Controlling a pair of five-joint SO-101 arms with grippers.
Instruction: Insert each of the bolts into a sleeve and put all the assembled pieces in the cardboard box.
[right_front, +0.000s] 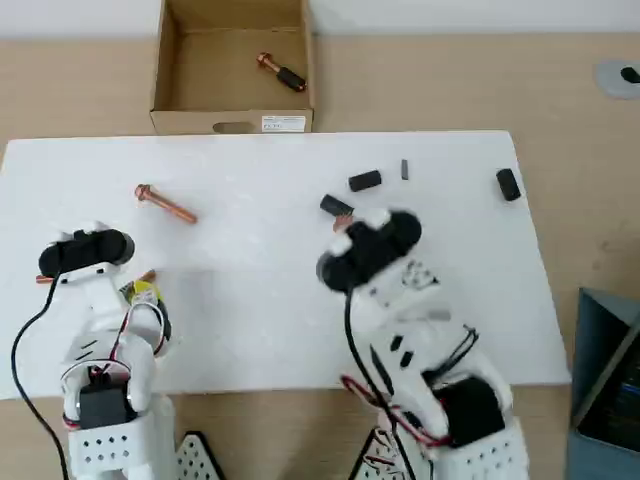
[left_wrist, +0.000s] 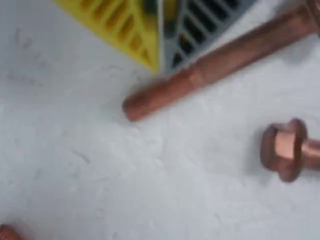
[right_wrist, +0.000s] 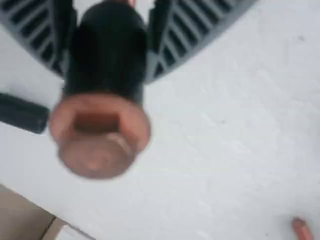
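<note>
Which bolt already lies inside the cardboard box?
The sleeved bolt, on the floor of the cardboard box. The bare bolt lies outside it, on the white sheet.

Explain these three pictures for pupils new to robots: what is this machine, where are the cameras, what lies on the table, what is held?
Two white robot arms stand side by side. One camera looks down from above; one rides on each wrist. On the white foam board lie copper-coloured metal bolts and short black tubular sleeves. The right end effector grips a sleeve with a bolt inside. The left end effector sits above another bolt. The brown cardboard box holds one finished piece.
</note>
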